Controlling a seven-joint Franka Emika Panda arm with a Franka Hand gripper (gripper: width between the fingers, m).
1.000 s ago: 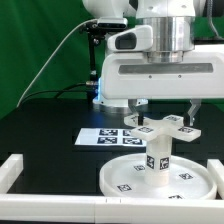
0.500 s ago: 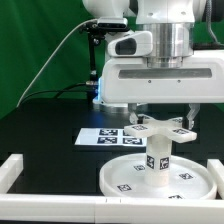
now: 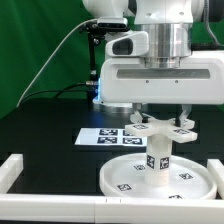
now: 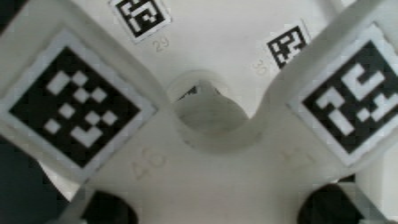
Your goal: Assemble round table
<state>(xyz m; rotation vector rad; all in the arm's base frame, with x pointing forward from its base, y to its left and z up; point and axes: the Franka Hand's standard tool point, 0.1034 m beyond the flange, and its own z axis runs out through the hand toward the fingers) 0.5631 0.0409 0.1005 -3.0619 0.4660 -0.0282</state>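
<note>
While end effector (image 3: 162, 117) grips cross-shaped foot (image 3: 160, 128), tags show no readable text.

Exterior view: arm cut off by top edge; wrist housing, hand and parts of upper arm and base visible. Fingertips hidden behind the foot (image 3: 160, 130); contact with it cannot be read. Cylinder (image 3: 159, 160) top hidden under the foot; joint not visible. Marker board (image 3: 105, 136) partly covered by foot. Border wall (image 3: 18, 168) cut by picture edges.

Wrist view: foot fills frame, arms cropped, blurred. Fingertips are dark blurs at the edge.
</note>
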